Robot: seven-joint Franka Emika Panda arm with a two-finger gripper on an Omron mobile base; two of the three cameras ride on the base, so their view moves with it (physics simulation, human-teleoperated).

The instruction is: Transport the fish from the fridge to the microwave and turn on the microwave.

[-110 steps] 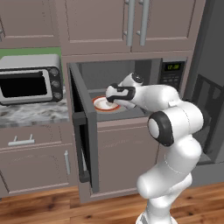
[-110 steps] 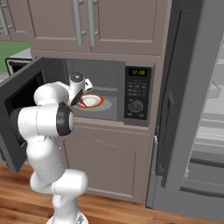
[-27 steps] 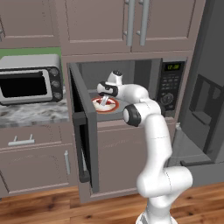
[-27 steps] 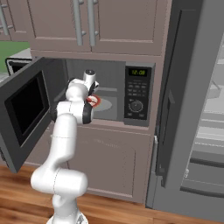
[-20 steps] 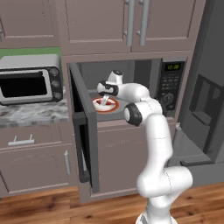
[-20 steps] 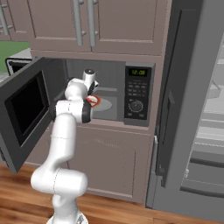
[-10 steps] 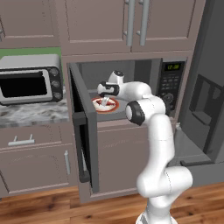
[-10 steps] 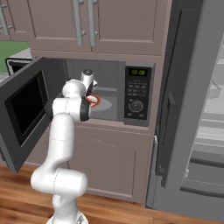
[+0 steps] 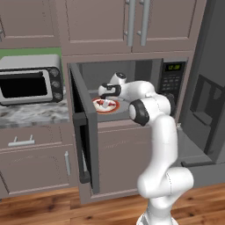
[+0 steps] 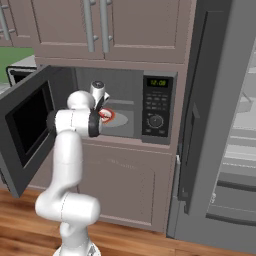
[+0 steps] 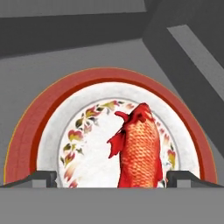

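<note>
The red-orange fish (image 11: pixel 140 148) lies on a white plate with a red rim (image 11: pixel 26 144), on the floor of the open microwave (image 9: pixel 173 83). My gripper (image 11: pixel 112 179) hangs just above the plate with its fingers spread wide, the fish lying loose between them and closer to the right fingertip (image 11: pixel 186 178). In the left base view the gripper (image 9: pixel 105 96) reaches into the microwave cavity over the plate (image 9: pixel 113 107). From the right base view I see the gripper (image 10: pixel 102 111) above the plate (image 10: pixel 108 116), beside the microwave's control panel (image 10: pixel 156 107). The fridge (image 10: pixel 225 125) stands open at the right.
The microwave door (image 9: pixel 83 127) swings out to the left of the arm, also seen as the microwave door (image 10: pixel 27 125). A silver toaster oven (image 9: pixel 28 81) sits on the marble counter at the left. The dark fridge door (image 10: pixel 200 115) juts out on the right.
Since several seconds ago the arm has stretched further into the microwave. Over the last second the hand has hardly moved, the jaws stay wide and the fish rests on the plate.
</note>
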